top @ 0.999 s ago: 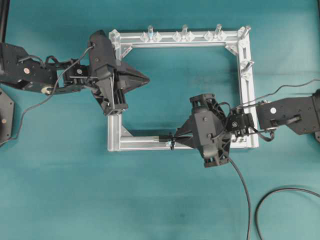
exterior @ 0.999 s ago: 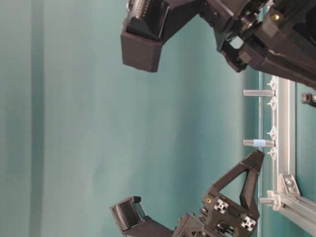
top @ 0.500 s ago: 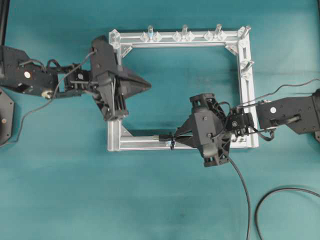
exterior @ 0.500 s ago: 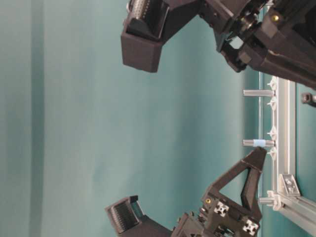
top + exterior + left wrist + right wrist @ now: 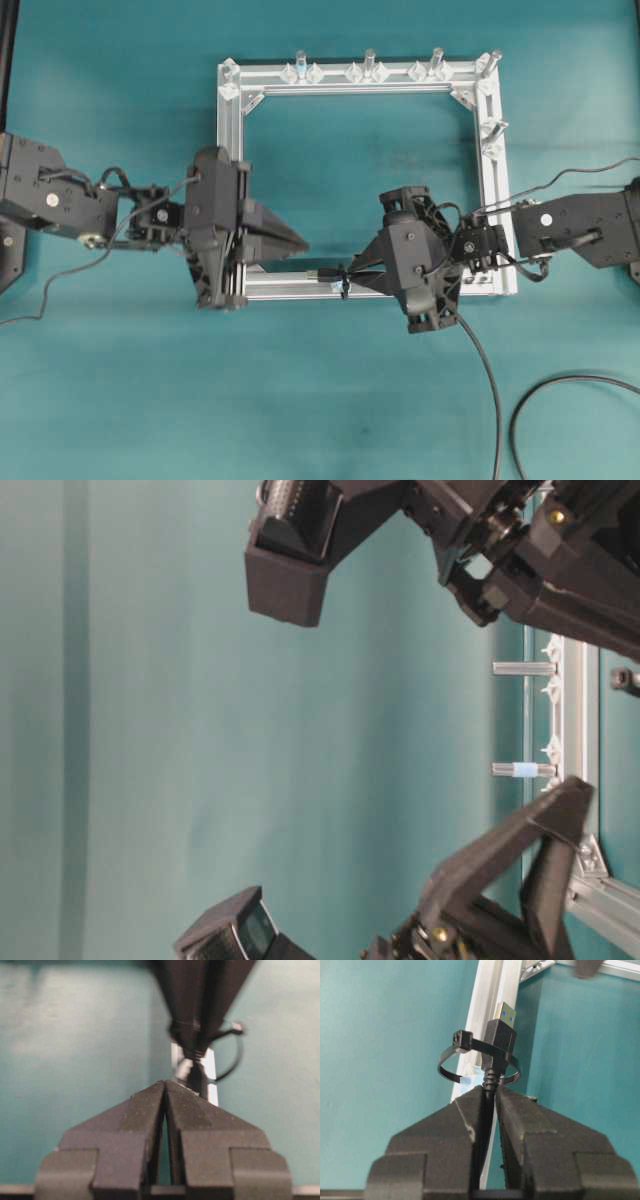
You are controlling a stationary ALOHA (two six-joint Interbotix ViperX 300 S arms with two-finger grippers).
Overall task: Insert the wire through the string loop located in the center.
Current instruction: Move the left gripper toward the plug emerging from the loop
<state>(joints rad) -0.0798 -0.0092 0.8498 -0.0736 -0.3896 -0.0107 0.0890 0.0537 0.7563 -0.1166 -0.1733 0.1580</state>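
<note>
The wire point(image 5: 491, 1077) is a black cable with a metal plug point(image 5: 504, 1016), and my right gripper point(image 5: 489, 1091) is shut on it just behind the plug. The plug's body sits inside the string loop point(image 5: 451, 1069), a black ring standing on the silver bar point(image 5: 487, 990), and its tip pokes out the far side. From overhead, the plug tip point(image 5: 320, 273) lies left of the loop point(image 5: 344, 286) and the right gripper point(image 5: 354, 276) right of it. My left gripper point(image 5: 303, 243) is shut and empty, pointing right. Its tip point(image 5: 165, 1083) sits just short of the blurred plug point(image 5: 184, 1068).
The square aluminium frame point(image 5: 360, 76) lies on teal cloth, with upright silver pegs point(image 5: 369, 60) along its far bar and right side. The cable's slack point(image 5: 490, 385) trails off toward the front right. Both arms overhang the frame's near bar point(image 5: 275, 291).
The left arm has swung down from the frame's left bar toward the near bar, its shut tip now close to the plug. The right gripper and wire have not moved.
</note>
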